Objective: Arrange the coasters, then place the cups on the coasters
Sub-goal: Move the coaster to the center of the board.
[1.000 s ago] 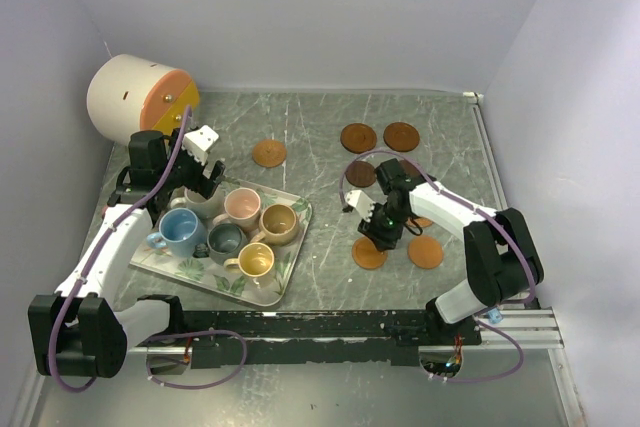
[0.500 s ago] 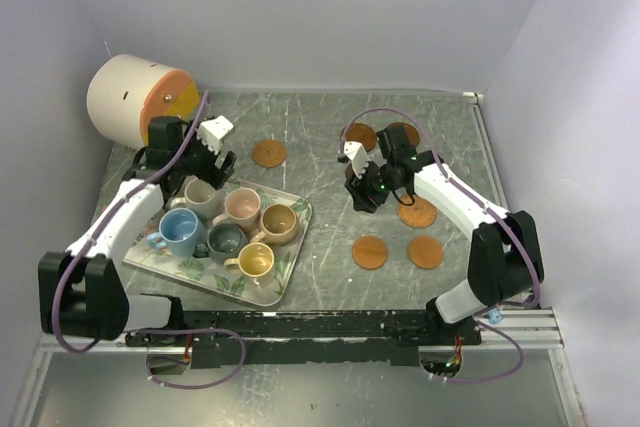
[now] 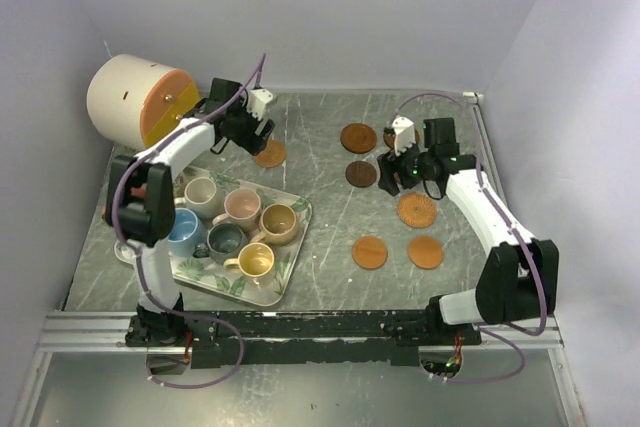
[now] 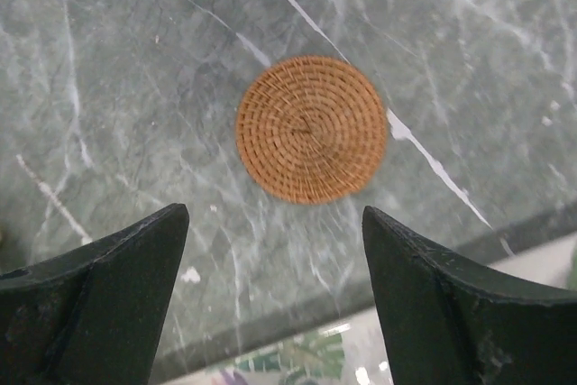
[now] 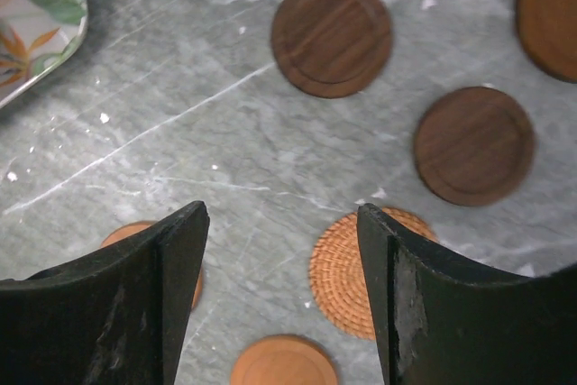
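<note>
The coasters lie flat and bare on the grey marbled table (image 3: 330,237): a woven tan coaster (image 3: 269,153) sits alone left of centre towards the back, four dark wooden coasters (image 3: 358,137) lie to its right, two nearer the arms than the others, a second woven coaster (image 3: 417,210) lies further right, and two smooth orange coasters (image 3: 369,252) lie side by side nearest the arms. The cups (image 3: 242,207) stand apart from all of these, six of them upright and close together on the leaf-print tray (image 3: 225,282) at the left, with cream, pink and tan in the far row and light blue, dark grey and yellow in the near row. The left end effector (image 4: 275,209) hovers above the lone woven tan coaster, its jaws spread wide with nothing between them but bare table, the coaster lying just beyond its fingertips in the wrist view. The right end effector (image 5: 281,206) hangs over the right-hand group of coasters with its jaws parted and empty, touching none of them. A large white-and-orange cylinder (image 3: 130,97) lies on its side in the back left corner, behind the tray
</note>
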Robot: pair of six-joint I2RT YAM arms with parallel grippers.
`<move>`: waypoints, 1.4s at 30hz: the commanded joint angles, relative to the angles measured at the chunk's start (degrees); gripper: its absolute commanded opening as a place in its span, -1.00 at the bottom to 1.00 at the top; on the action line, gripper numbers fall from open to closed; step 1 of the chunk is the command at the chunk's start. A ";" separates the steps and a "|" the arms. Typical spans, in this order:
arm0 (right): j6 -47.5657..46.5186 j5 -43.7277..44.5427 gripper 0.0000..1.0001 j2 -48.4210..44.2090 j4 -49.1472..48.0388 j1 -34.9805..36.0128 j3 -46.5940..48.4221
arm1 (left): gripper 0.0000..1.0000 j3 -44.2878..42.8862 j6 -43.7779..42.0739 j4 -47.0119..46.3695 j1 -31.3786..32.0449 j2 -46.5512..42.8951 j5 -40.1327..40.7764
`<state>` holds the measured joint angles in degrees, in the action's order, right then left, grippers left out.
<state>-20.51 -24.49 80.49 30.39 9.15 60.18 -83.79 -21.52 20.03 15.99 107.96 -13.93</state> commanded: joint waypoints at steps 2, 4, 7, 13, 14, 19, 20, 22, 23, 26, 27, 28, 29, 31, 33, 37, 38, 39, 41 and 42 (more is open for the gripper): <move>1.85 0.76 0.38 -4.45 -2.55 -4.12 -1.33 | 0.77 -13.35 4.26 9.69 0.07 12.09 0.40; 1.76 0.80 0.38 -4.72 -2.41 -4.86 -1.32 | 0.76 -17.42 5.19 11.85 0.08 15.78 -0.21; 1.39 0.22 0.38 -4.56 -2.00 -5.15 -1.13 | 0.76 -20.97 6.23 12.11 0.22 19.24 0.51; 0.93 -0.21 0.39 -4.11 -1.64 -5.10 -1.03 | 0.74 -25.89 7.04 13.64 0.70 24.20 1.71; 0.92 -0.16 0.39 -3.99 -1.62 -5.10 -1.03 | 0.72 -26.29 7.16 13.83 0.71 24.75 1.34; 0.61 -0.21 0.39 -4.19 -1.56 -5.12 -1.07 | 0.67 -27.38 8.27 14.40 1.12 26.65 0.41; 0.60 -0.21 0.39 -4.20 -1.52 -5.17 -1.11 | 0.66 -27.47 8.37 14.69 1.15 26.91 0.13; 0.54 -0.10 0.39 -4.11 -1.50 -5.15 -1.12 | 0.65 -27.57 8.58 15.08 1.52 27.24 -0.24; 0.55 0.16 0.39 -4.11 -1.61 -5.11 -1.16 | 0.64 -27.38 8.60 15.15 1.69 27.24 -0.67; 0.57 0.56 0.39 -4.08 -1.62 -5.12 -1.12 | 0.60 -25.76 8.86 14.39 2.51 26.52 -1.23; 0.57 0.54 0.39 -4.09 -1.57 -5.11 -1.05 | 0.59 -24.93 8.93 13.86 2.90 26.13 -1.32; 0.64 0.50 0.39 -4.09 -1.55 -5.12 -1.04 | 0.57 -24.14 8.95 13.41 3.29 25.77 -1.50; 0.57 0.50 0.39 -4.03 -1.51 -5.15 -1.03 | 0.56 -23.46 8.96 13.03 3.82 25.40 -1.45; 0.54 0.48 0.39 -3.97 -1.41 -5.14 -1.03 | 0.54 -22.33 9.16 12.38 4.97 24.90 -1.23; 0.44 0.56 0.39 -4.02 -1.47 -5.11 -0.95 | 0.52 -21.76 9.50 12.16 6.16 24.76 -1.18; 0.39 0.82 0.39 -4.20 -1.44 -5.13 -1.03 | 0.51 -21.33 10.34 11.54 9.41 24.81 -1.49; 0.39 0.82 0.39 -4.16 -1.42 -5.11 -0.96 | 0.51 -21.37 10.42 11.30 10.41 24.90 -1.38; 0.36 0.89 0.39 -4.18 -1.39 -5.14 -0.99 | 0.51 -21.60 10.48 11.26 11.40 25.02 -1.27; 0.34 1.09 0.39 -4.29 -1.43 -5.15 -1.03 | 0.50 -22.17 10.54 11.52 13.25 25.45 -0.91; 0.30 1.17 0.39 -4.41 -1.45 -5.12 -1.10 | 0.49 -22.42 10.58 11.78 14.11 25.59 -0.63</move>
<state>-19.53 -23.77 76.38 28.99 4.34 59.66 -106.80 -11.86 30.26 25.96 133.19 -13.69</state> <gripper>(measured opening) 0.693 0.755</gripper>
